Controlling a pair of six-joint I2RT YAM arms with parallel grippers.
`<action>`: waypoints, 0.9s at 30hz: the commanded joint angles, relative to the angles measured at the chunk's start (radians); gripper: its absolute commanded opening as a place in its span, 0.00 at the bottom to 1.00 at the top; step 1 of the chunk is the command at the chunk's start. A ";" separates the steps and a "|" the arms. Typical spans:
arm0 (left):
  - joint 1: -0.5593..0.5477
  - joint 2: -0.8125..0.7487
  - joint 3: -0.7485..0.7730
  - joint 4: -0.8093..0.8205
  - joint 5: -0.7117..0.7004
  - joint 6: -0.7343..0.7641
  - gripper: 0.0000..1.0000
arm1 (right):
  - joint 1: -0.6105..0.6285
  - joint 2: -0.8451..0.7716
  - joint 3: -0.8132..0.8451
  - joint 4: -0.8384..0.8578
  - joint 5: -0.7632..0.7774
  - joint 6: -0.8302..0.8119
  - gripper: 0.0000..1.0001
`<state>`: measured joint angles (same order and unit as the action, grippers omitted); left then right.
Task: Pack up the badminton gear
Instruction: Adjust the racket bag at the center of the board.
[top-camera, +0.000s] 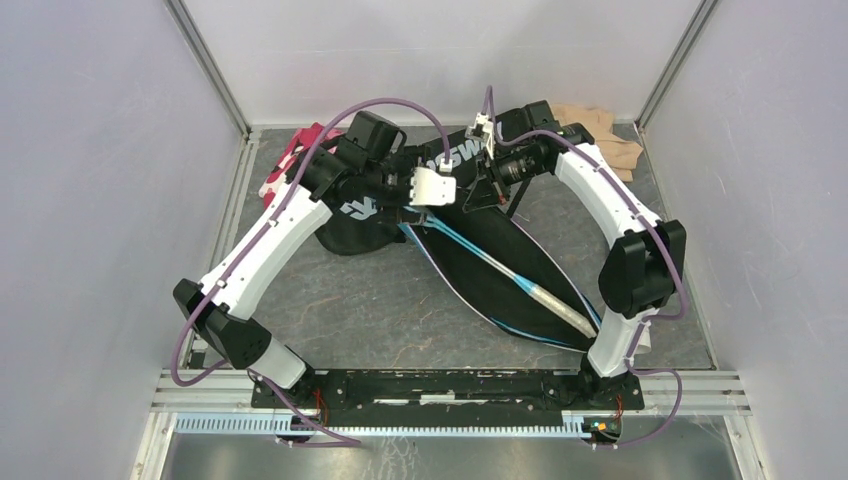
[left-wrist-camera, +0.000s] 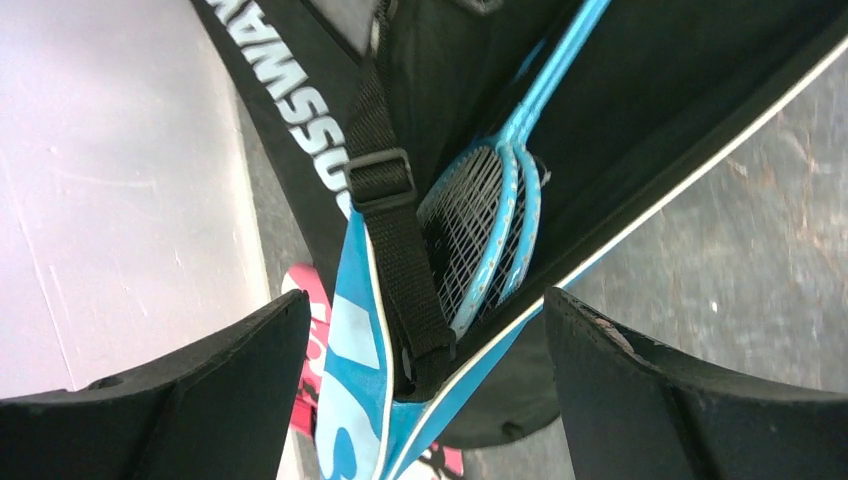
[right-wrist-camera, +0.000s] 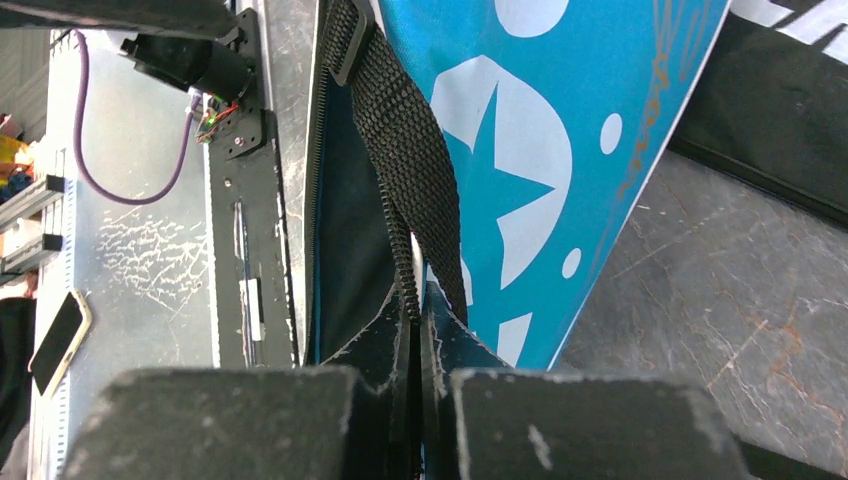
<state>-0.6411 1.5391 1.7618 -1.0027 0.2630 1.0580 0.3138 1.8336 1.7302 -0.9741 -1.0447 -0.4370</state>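
- A pink-and-white cloth (top-camera: 290, 165) and a beige cloth (top-camera: 608, 138) lie at the far corners of the grey surface (top-camera: 400, 300).
- The blue cover (right-wrist-camera: 560, 120) lies open mid-surface with blue rackets (left-wrist-camera: 490, 215) inside, and the black "CROSSWAY" cover (top-camera: 360, 215) lies beside it.
- The left pincer (left-wrist-camera: 425, 300) gapes above the racket heads, touching nothing.
- The right pincer (right-wrist-camera: 415, 310) is clenched on the blue cover's strap (right-wrist-camera: 415, 170).

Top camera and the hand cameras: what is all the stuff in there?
blue cover: one, blue with white shapes, open on the grey table
rackets: two, blue, lying inside the open blue cover
black cover: one, white letters, beside the blue cover
strap: one, black, on the blue cover
pink-and-white cloth: one, far left corner
beige cloth: one, far right corner
left gripper: one, black, open above the rackets
right gripper: one, black, shut on the blue cover's strap
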 joint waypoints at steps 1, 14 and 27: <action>-0.003 -0.030 -0.012 -0.145 -0.057 0.190 0.91 | 0.023 -0.028 0.045 -0.038 -0.092 -0.062 0.00; -0.002 -0.024 -0.159 -0.218 -0.194 0.381 0.91 | 0.052 0.020 0.052 -0.105 -0.094 -0.122 0.00; 0.072 -0.071 -0.371 0.059 -0.124 0.386 0.87 | 0.053 0.043 0.065 -0.134 -0.089 -0.139 0.00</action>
<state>-0.6102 1.5040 1.4464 -1.0534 0.1127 1.4094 0.3668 1.8961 1.7313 -1.0958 -1.0370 -0.5705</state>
